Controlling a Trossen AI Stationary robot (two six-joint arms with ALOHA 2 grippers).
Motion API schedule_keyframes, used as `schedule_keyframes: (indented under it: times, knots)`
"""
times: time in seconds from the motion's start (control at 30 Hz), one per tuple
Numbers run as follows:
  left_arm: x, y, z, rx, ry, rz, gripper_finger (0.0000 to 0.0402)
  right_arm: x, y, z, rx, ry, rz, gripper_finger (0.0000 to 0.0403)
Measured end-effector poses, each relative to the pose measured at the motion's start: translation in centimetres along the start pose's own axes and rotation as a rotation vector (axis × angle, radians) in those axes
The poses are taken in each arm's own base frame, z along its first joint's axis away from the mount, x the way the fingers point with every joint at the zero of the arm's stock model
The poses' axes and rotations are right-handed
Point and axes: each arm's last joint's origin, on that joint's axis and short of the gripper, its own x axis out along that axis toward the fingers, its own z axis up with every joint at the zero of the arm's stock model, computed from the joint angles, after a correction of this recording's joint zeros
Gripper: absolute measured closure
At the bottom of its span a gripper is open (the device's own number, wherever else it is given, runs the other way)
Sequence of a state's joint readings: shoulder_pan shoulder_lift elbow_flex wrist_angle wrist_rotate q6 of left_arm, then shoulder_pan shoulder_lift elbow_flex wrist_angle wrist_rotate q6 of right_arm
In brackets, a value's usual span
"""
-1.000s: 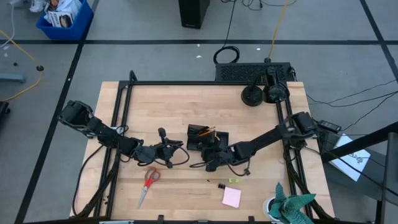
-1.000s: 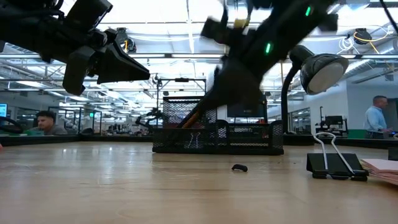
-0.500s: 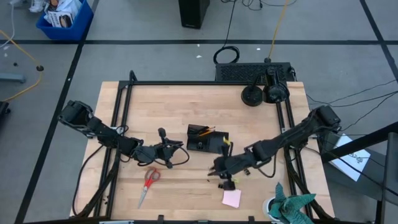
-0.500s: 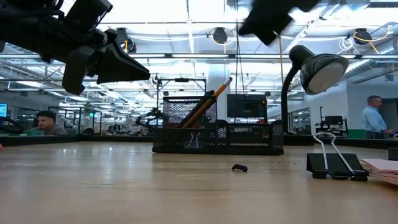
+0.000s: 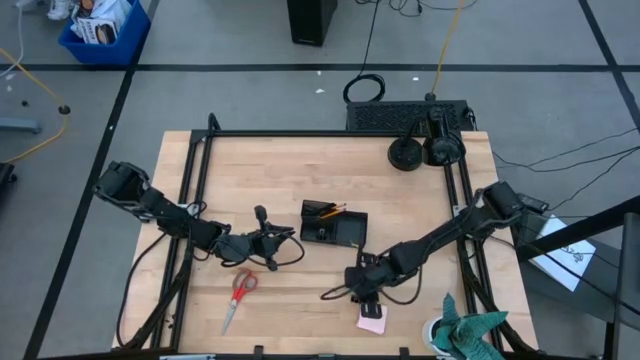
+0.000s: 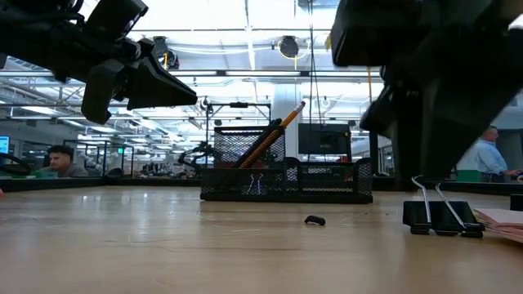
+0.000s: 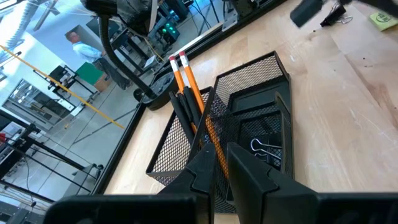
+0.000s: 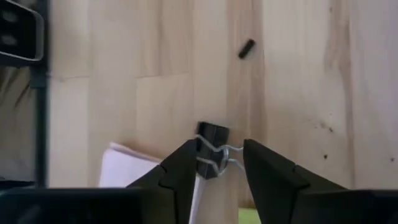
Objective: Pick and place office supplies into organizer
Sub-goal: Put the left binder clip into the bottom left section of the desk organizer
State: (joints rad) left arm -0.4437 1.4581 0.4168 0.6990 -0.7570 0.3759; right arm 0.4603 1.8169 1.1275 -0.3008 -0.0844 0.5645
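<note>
Binder clip (image 8: 212, 149) | on table | between parted fingers of right gripper (image 8: 217, 163)

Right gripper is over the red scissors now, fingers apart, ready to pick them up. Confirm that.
Not quite. The right gripper has its fingers apart, but it is over a black binder clip next to the pink sticky-note pad, as the right wrist view shows. The high view shows the red scissors lying well away, nearer the left gripper.
</note>
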Motion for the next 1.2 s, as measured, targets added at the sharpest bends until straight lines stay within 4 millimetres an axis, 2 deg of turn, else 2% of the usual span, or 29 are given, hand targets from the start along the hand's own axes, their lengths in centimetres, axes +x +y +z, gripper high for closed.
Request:
schedule_keyframes:
  times: [0.17, 0.3, 0.47, 0.77, 1.03, 1.2]
  knots:
    - [0.0, 0.0, 0.0, 0.001, 0.001, 0.000, 0.0355, 0.4, -0.5, -0.1, 0.013, 0.040, 0.003, 0.0259]
    - [0.0, 0.0, -0.1, 0.008, 0.007, -0.003, 0.0355, 0.4, -0.5, -0.1, 0.008, 0.050, 0.021, 0.0263]
    - [0.0, -0.1, -0.2, 0.002, 0.013, -0.005, 0.0355, 0.3, -0.5, -0.1, -0.011, 0.049, 0.020, 0.0298]
    - [0.0, -0.1, -0.2, 0.005, 0.017, -0.006, 0.0355, 0.3, -0.5, 0.0, -0.021, 0.047, 0.019, 0.0394]
    - [0.0, -0.1, -0.2, 0.004, 0.016, -0.006, 0.0355, 0.1, -0.8, 0.3, -0.093, -0.024, -0.085, 0.0400]
    - [0.0, -0.1, -0.2, 0.003, 0.016, -0.006, 0.0355, -0.7, -0.3, 1.9, -0.189, -0.139, -0.216, 0.0401]
